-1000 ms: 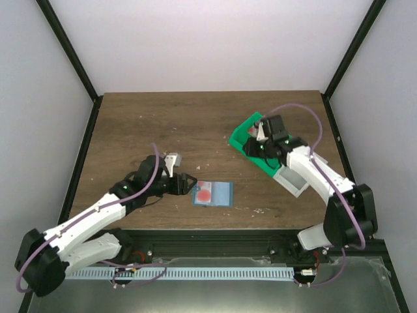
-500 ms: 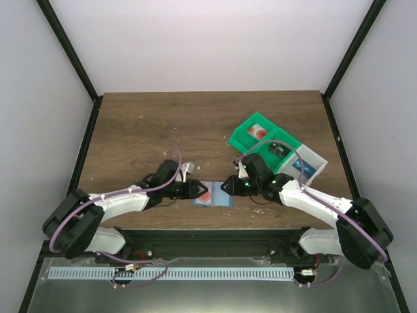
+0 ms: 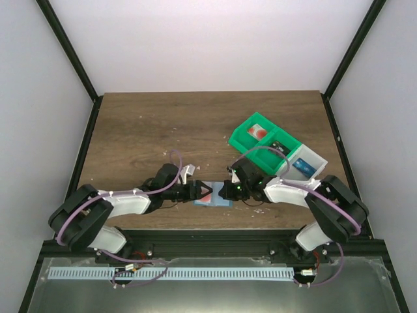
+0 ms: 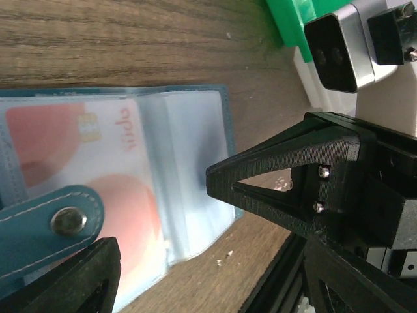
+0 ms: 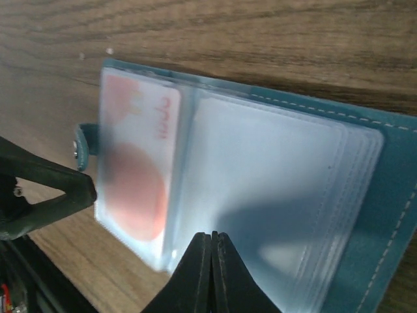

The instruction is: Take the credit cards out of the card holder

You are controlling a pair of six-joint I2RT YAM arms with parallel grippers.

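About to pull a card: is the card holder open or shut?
Open: the card holder lies spread, both clear-pocket halves face up, a credit card showing in one.

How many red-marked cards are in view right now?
2. One credit card sits in a clear sleeve of the card holder, on the left arm's side. A second card lies in the green bin's far compartment. Others may be hidden in sleeves.

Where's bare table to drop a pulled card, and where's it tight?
Free: the far-left table, bordered by the left arm, the back edge and the green bin. Tight: around the card holder, with the left gripper and right gripper both at it.
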